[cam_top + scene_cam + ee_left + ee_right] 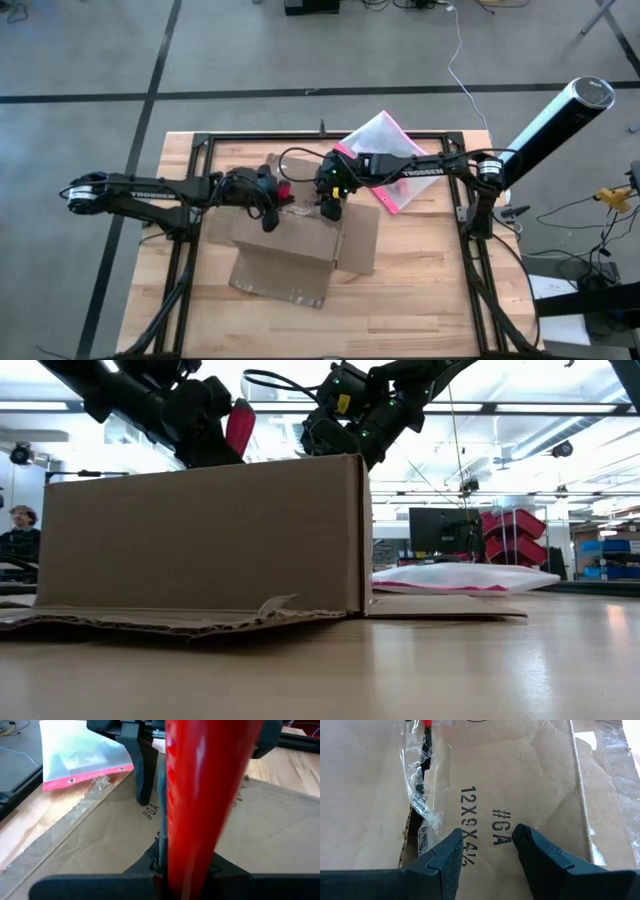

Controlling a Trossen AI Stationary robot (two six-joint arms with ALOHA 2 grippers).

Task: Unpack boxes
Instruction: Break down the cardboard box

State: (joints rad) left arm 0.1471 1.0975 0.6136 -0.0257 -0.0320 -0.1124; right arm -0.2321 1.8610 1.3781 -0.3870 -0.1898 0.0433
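**Both grippers over the top of the cardboard box**

The right gripper (485,845) has its two dark fingers (445,857) spread apart with nothing between them, hovering just above the printed top panel of the brown corrugated cardboard box (300,245) — the stamped lettering "12X9X4½" and "#6A" shows in the gap. Beside those fingers runs the box's centre seam, where the clear crinkled tape (420,795) is torn and lifted and the flaps stand slightly parted.

The left gripper (272,192) is clenched around a red, rod-shaped tool (200,800), which points down toward the box top close to the seam. In the left wrist view the right gripper's dark fingers hang just beyond the red tool.

The box sits near the middle of the light wooden table (420,300), one side flap folded out flat on the tabletop toward the front edge. Just behind it, under the right arm, lies a translucent white mesh pouch with a pink edge (385,135) — resting partly on the black metal frame (470,250) that borders the table.
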